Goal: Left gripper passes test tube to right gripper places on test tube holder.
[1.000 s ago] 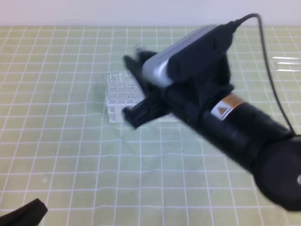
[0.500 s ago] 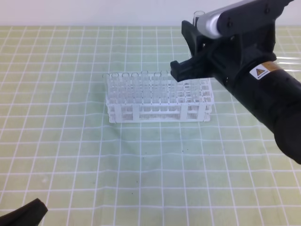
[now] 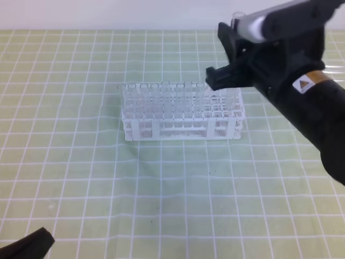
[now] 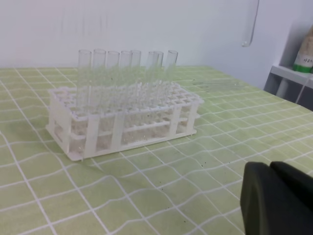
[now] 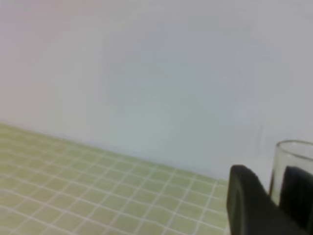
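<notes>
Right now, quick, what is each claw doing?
Left claw: black, shut, holding nothing.
Right claw: black, under its silver-grey housing, shut on the thin clear glass test tube, up above the white plastic lattice rack.

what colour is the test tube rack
White plastic: the test tube holder shows best in the left wrist view, standing on the green grid mat.
</notes>
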You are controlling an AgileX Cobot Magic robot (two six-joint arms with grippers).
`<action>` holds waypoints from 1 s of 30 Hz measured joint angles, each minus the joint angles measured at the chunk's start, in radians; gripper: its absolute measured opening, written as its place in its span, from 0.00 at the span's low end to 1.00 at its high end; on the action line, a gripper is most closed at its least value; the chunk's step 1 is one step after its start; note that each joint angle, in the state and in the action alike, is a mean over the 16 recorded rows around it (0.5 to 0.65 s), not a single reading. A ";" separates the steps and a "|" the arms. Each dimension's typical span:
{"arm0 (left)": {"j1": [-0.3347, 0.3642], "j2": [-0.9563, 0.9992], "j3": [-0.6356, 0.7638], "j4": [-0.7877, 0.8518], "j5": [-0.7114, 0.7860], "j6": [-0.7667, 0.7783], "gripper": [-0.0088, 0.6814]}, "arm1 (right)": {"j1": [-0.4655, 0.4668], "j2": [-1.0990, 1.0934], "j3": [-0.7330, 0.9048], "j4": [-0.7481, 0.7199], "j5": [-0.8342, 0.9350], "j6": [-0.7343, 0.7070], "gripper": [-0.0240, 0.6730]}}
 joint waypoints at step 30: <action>0.000 0.002 0.000 0.005 -0.001 0.000 0.01 | -0.090 0.240 -0.035 -0.184 -0.202 0.210 0.16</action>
